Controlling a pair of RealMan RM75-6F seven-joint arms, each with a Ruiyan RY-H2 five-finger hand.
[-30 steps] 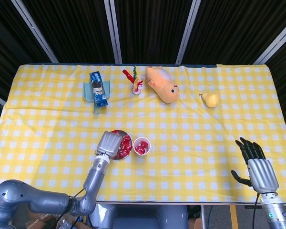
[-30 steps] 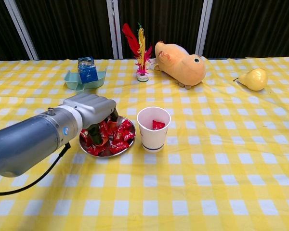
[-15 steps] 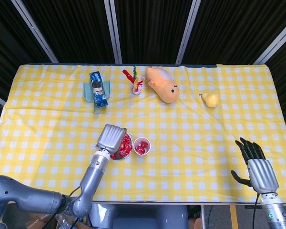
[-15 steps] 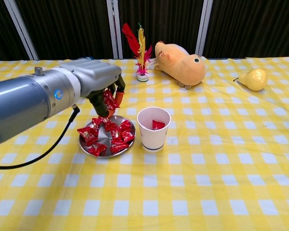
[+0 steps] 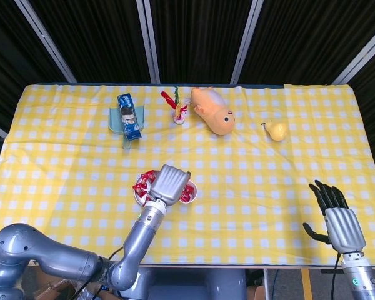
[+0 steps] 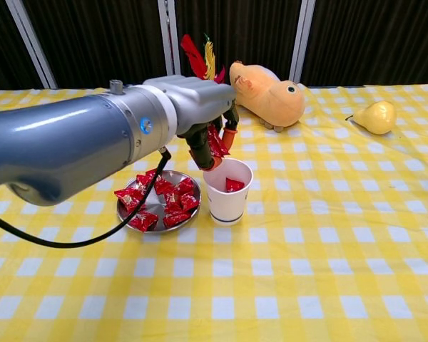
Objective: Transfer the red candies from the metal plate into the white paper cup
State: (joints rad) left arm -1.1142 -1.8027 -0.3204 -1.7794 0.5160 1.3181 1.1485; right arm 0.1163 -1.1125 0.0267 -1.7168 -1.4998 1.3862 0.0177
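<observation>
While most of the red candies (image 6: 160,203) lie heaped on the metal plate (image 6: 137,208), we judge the task to be only begun: the white paper cup (image 6: 227,191) shows several red candies inside, one seen at its rim in the chest view, and possibly more that we cannot make out. Our left hand (image 6: 210,132) hangs directly over the cup's near-left rim, its fingers curled down and pinching a red candy (image 6: 215,144) just above the mouth, so we read this as the release step of one more transfer. In the head view the cup (image 5: 189,192) sits at 3 o'clock from the plate (image 5: 139,189), just beside it, with the left hand (image 5: 171,184) covering much of both. Our right hand (image 5: 339,219) rests well apart at about 4 o'clock from the cup, near the table's front edge, fingers spread and holding nothing. What is left, as we judge it, is to drop this candy and then return for the rest, many trips' worth, since the plate is well filled. The plush toy (image 6: 267,92), the pear (image 6: 375,116) and the feathered shuttlecock (image 6: 203,60) at the far side play no part.
</observation>
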